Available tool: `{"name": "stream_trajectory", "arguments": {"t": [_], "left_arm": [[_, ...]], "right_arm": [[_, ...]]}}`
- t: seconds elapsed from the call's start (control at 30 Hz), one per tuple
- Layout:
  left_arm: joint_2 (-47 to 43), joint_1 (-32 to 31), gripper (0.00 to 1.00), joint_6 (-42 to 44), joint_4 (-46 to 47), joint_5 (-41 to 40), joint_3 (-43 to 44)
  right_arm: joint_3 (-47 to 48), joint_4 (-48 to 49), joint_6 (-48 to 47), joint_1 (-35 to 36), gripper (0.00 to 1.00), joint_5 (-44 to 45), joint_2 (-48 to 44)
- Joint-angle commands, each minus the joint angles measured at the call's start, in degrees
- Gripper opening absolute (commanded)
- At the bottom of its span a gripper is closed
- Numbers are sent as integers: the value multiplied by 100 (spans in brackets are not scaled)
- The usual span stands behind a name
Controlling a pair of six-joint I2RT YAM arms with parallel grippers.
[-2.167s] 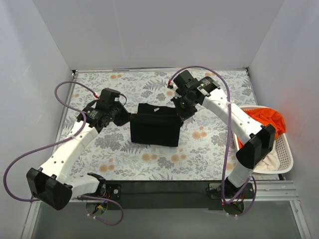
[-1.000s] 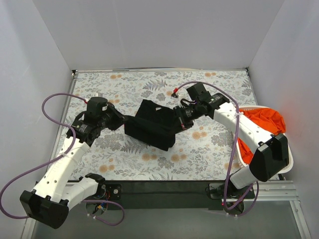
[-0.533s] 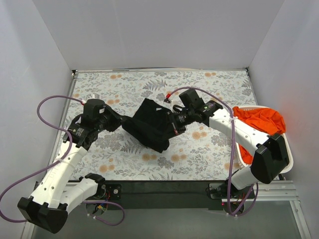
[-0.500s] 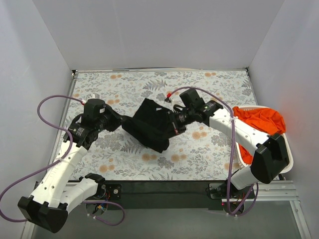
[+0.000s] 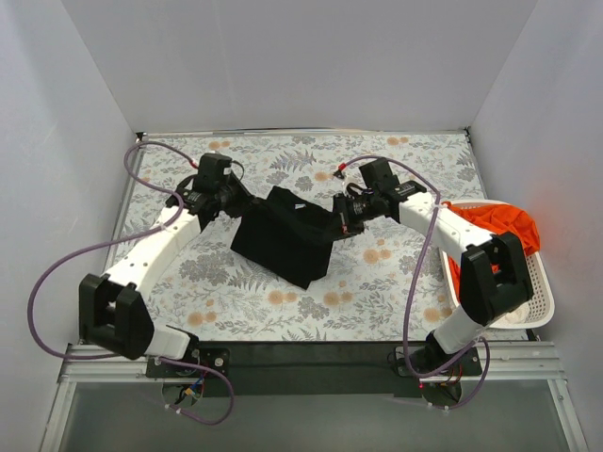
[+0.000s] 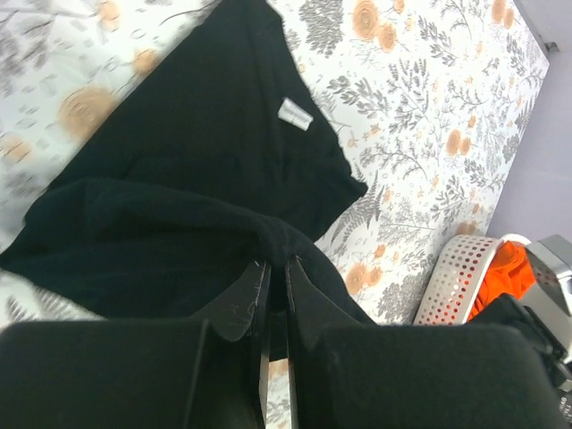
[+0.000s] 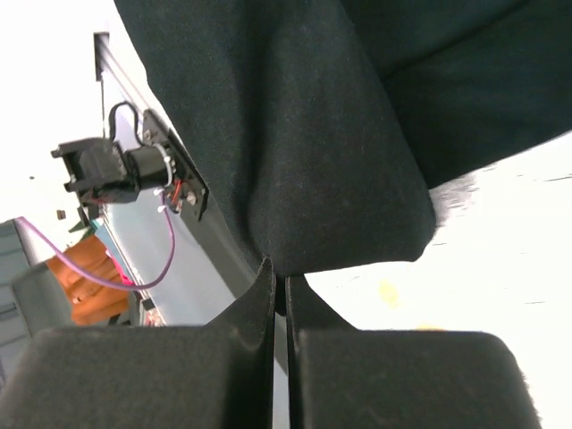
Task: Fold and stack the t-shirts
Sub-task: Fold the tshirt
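Left gripper (image 6: 275, 264): my fingers are pressed almost together, with a fold of the black t-shirt (image 5: 285, 237) pinched at its left edge.
Right gripper (image 7: 278, 273): my fingers are fully closed and nip the same shirt at its right edge.
Black t-shirt: it is folded and sits mid-table on the floral cloth (image 5: 396, 273), spanning between my two grippers. It is skewed, with one corner pointing toward my bases.
Neck tag (image 6: 295, 113): a small white tag showing on the shirt's upper layer.
Basket (image 5: 539, 282): it is white and slatted, at the table's right edge, well apart from the black shirt.
Orange t-shirt (image 5: 497, 226): heaped inside the basket.
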Motion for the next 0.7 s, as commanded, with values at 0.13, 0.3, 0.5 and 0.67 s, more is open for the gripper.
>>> {"name": "stream_trajectory", "arguments": {"t": [0.13,0.3,0.5,0.67], "left_arm": [[1240,61,0,316,880,619,813],[1848,87,0,360,1153,672,1103],[2752,166,0,386,1521,760,1385],[3105,193,21,518,1838,830,1508]], "right_arm": [[105,524,-273,-611,1,-453,438],[202,735,-387,-946,1,-620,842],[237,1104,-361,-1139,8,-577,1422],[378,1245,-404,-1166,28,-138,1572]]}}
